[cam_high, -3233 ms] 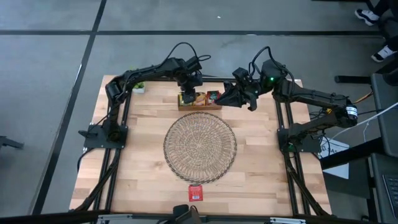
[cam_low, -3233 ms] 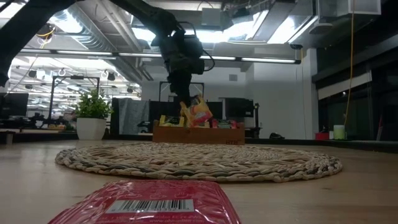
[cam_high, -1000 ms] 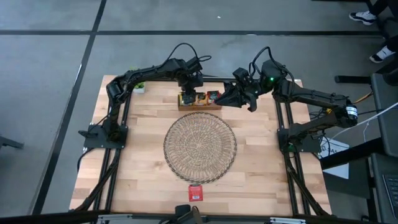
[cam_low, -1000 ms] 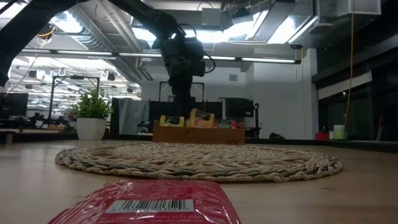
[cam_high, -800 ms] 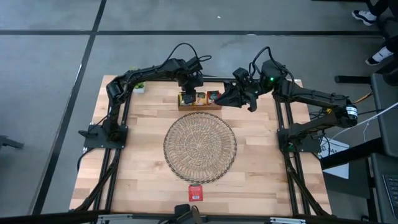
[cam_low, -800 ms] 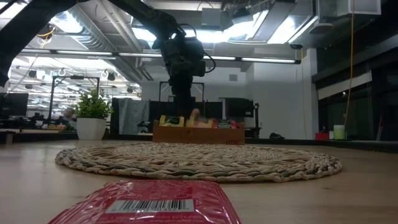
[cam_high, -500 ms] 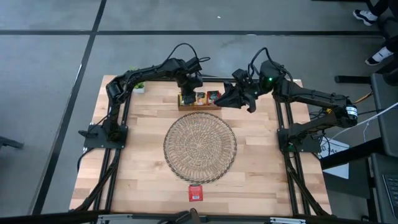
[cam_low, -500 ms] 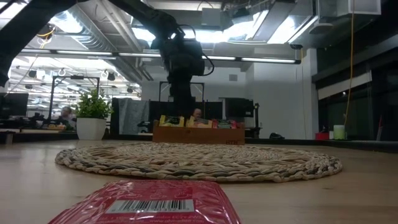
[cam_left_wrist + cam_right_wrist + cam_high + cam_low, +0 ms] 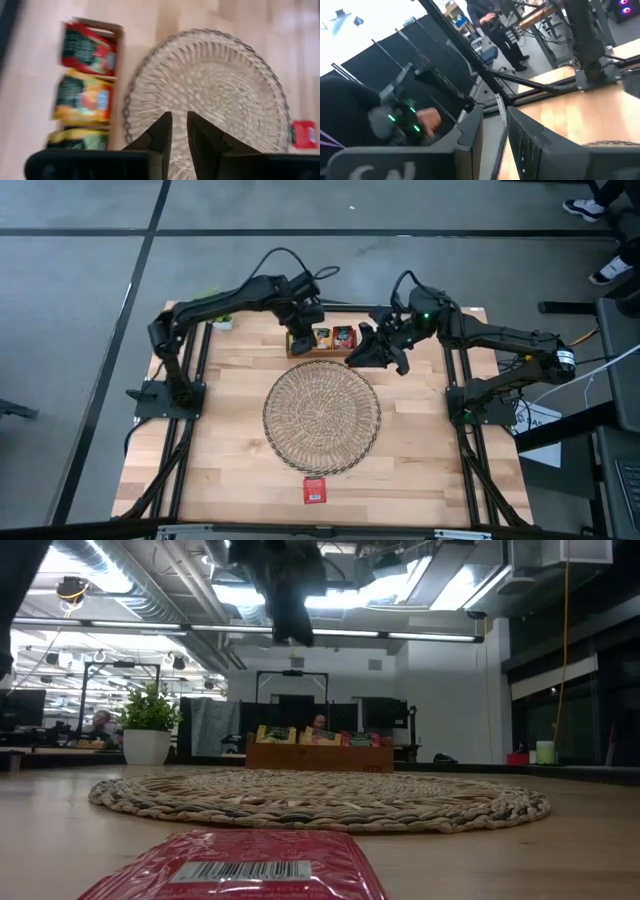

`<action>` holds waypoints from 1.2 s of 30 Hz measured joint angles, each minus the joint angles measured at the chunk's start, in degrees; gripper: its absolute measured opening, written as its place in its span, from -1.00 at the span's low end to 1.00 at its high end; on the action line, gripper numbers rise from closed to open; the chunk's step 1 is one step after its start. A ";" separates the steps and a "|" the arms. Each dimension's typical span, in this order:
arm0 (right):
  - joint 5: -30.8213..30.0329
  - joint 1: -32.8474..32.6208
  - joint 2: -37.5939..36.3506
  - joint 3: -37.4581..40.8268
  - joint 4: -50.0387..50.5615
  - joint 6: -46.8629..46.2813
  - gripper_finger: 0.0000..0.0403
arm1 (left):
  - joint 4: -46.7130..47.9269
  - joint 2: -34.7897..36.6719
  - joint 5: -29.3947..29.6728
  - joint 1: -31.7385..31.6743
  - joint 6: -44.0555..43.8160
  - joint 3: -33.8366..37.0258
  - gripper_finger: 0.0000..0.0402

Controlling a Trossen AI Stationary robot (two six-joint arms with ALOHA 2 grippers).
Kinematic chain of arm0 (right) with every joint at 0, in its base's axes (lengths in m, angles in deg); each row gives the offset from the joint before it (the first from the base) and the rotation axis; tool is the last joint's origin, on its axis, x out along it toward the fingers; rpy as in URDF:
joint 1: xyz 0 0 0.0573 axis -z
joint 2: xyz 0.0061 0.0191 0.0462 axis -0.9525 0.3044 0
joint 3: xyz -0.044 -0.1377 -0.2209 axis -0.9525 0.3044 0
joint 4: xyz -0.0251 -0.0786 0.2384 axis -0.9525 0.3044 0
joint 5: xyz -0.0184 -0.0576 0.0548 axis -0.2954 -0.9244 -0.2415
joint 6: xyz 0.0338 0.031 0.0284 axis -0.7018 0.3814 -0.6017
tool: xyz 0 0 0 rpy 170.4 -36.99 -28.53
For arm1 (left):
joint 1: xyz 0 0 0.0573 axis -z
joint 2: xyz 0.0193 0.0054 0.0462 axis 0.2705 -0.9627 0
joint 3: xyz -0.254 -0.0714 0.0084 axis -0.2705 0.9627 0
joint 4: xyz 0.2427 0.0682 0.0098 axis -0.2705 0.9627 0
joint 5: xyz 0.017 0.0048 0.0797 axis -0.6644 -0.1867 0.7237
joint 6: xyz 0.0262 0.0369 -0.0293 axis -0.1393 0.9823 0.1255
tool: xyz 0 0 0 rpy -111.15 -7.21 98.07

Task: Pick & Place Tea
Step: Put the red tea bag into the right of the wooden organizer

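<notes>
Two arms are mine, and both reach toward the far edge of the table, seen from above. My left arm stretches from its base at about nine o'clock of the round wicker mat up and across, elbow high, with my left gripper hanging over the left end of the wooden box at the mat's twelve o'clock. From table height this gripper hangs well above the box, pointing down. In my left wrist view the fingers stand close together with only a narrow slit between them, and I see nothing pinched there.

My right arm comes in from about three o'clock, forearm stretched level toward the box, and my right gripper sits just beside the box's right end, at the mat's one o'clock. Its fingers stand narrowly apart; nothing sits between them.

Tea sachets stand in the box, red, orange and yellow ones side by side. One red sachet lies flat on the table at the mat's six o'clock, apart from the rim. A small potted plant stands at the far left corner.
</notes>
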 joint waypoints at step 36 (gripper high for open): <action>-8.02 -14.15 0.00 0.02 25.88 22.19 -0.56 | -19.13 16.40 36.11 50.84 -52.59 15.88 -0.76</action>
